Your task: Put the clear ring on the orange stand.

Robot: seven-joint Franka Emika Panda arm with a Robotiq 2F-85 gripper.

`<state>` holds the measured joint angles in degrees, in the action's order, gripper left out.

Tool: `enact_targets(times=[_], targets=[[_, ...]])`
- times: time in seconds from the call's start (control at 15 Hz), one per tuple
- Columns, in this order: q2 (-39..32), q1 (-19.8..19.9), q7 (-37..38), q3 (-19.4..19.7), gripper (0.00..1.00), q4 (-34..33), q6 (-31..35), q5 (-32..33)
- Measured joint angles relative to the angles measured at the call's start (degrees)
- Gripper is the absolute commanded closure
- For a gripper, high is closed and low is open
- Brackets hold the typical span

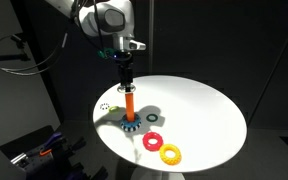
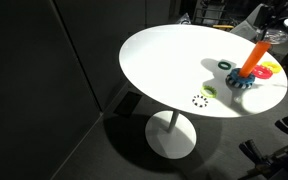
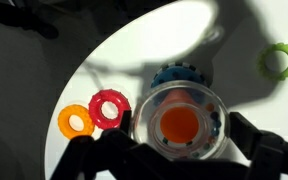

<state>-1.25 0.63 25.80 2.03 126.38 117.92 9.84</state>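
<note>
**Exterior view:** Your end effector (image 1: 125, 80) hangs directly over the orange stand (image 1: 130, 106), which rises upright from its blue toothed base on the round white bench (image 1: 204, 110). A dark ring (image 1: 152, 118) lies just beside the base. A red ring (image 1: 152, 142) and a yellow ring (image 1: 170, 154) lie nearer the bench edge. A speckled whitish ring (image 1: 106, 106) rests well apart from them.

**Exterior view:** The orange stand (image 2: 252, 60) stands near the bench's (image 2: 164, 60) right side. A green ring (image 2: 210, 92) and the speckled whitish ring (image 2: 200, 99) lie just beside each other in front of it.

**Wrist view:** Your end effector (image 3: 181, 135) is clamped on the clear ring (image 3: 142, 125), one dark finger pressing each side. The ring circles the stand's (image 3: 179, 125) orange top, with blue teeth showing beyond. The red ring (image 3: 110, 108) and yellow ring (image 3: 75, 121) sit side by side, and the green ring (image 3: 279, 62) lies apart on the bench (image 3: 134, 60).
</note>
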Motion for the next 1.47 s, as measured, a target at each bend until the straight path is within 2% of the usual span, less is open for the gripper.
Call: enact_targets(times=[0.73,1.47], targets=[[-0.8,0.1,0.0,1.1,0.31,1.9,4.5,0.0],[-2.0,0.2,0.0,1.7,0.31,2.2,5.1,0.0]])
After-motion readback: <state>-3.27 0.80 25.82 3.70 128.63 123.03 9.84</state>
